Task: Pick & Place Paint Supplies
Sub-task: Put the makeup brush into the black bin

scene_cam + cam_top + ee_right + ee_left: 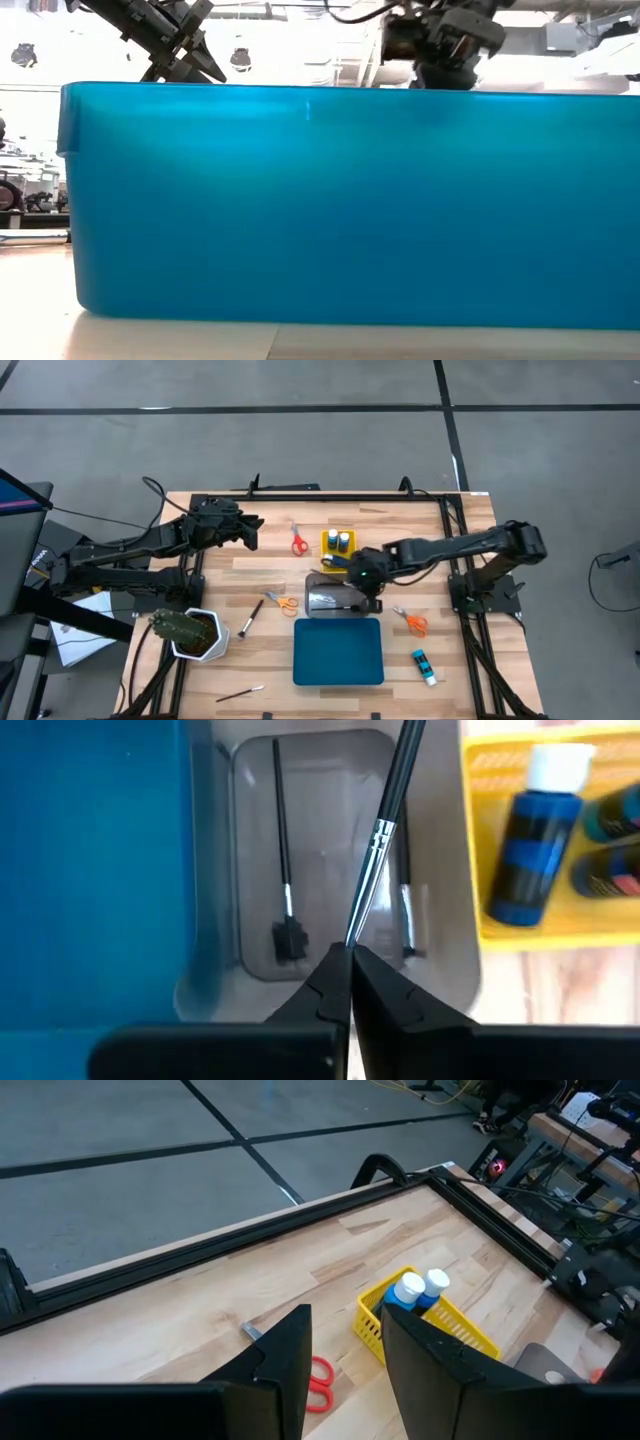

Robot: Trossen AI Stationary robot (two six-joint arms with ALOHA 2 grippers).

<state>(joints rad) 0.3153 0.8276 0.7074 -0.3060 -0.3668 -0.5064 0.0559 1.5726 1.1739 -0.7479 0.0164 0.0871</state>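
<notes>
Right wrist view showed the right claw [350, 958] clamped on a paintbrush [385, 825] directly above the clear tray [445, 870]. Judged step: placing it; next, spreading the fingers to release. The left claw [345, 1350] hung apart, empty.

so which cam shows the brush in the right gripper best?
Right wrist view: the paintbrush runs from the shut right gripper over the clear tray. The high view shows only its handle; the others miss it.
</notes>
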